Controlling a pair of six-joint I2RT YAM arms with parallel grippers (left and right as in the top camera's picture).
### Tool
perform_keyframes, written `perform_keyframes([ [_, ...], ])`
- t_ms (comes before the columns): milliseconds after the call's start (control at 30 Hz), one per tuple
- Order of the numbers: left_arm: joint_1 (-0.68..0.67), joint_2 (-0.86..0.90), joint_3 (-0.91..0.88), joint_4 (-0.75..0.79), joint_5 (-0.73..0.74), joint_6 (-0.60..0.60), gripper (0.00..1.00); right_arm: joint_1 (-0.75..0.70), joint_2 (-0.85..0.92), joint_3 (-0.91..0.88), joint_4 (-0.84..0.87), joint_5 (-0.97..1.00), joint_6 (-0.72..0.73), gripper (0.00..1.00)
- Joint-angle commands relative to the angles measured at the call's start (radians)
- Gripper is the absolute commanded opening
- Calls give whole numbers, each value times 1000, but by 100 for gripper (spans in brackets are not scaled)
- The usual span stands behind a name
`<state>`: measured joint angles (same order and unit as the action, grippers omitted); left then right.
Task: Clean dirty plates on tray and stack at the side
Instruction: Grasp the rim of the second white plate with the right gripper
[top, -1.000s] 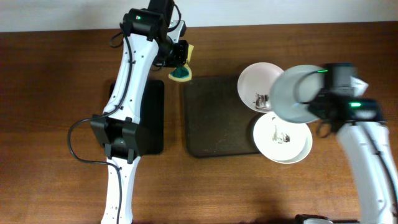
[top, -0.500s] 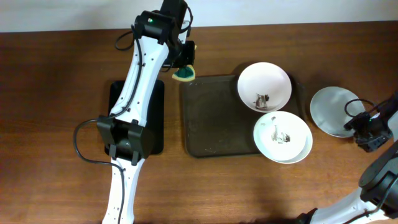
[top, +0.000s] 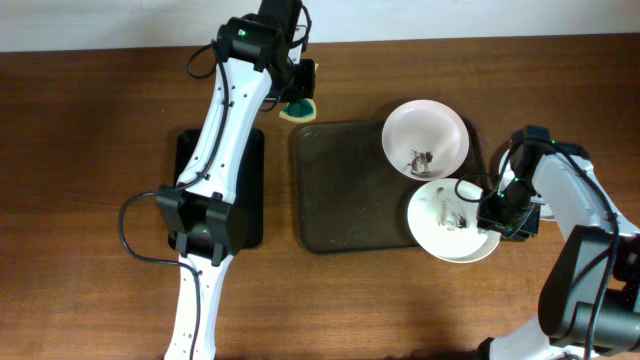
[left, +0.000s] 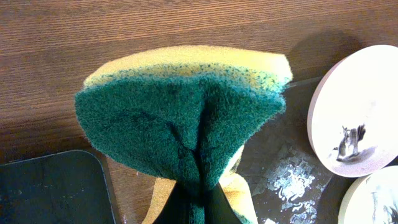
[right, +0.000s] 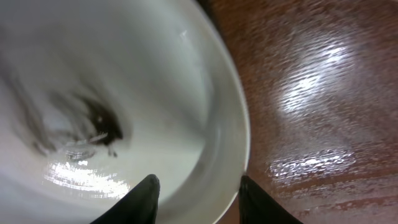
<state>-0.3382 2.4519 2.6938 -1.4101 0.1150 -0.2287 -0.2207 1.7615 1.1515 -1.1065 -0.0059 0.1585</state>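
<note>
The dark brown tray (top: 345, 195) lies mid-table. Two white plates with dark smudges rest on its right part: one at the back (top: 425, 138), one at the front (top: 450, 222). My right gripper (top: 497, 212) is open at the front plate's right rim. In the right wrist view, the gripper (right: 198, 183) has one finger over the plate's (right: 93, 81) inside and one over the table outside. My left gripper (top: 298, 92) is shut on a green and yellow sponge (top: 298, 108) just behind the tray's back left corner; the sponge (left: 186, 118) fills the left wrist view. The third plate is mostly hidden by my right arm.
A smaller black tray (top: 250, 190) lies left of the brown tray, partly under the left arm; its corner shows in the left wrist view (left: 50, 186). Both plates (left: 357, 112) and the wet brown tray (left: 292, 180) also show there. Bare wooden table lies around.
My right arm has swung in from the far right to the front plate's rim. The plate seen on the table at the right half a second ago is now mostly hidden by the arm. The left arm barely moved.
</note>
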Motion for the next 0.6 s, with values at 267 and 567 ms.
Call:
perform_keyframes([
  [267,5,-10,2,-1,-8,-2,0,5,-171,-137,-47,45,307,30],
  [567,5,-10,-33,7,-8,-2,0,5,-170,-293,199,28,289,4],
])
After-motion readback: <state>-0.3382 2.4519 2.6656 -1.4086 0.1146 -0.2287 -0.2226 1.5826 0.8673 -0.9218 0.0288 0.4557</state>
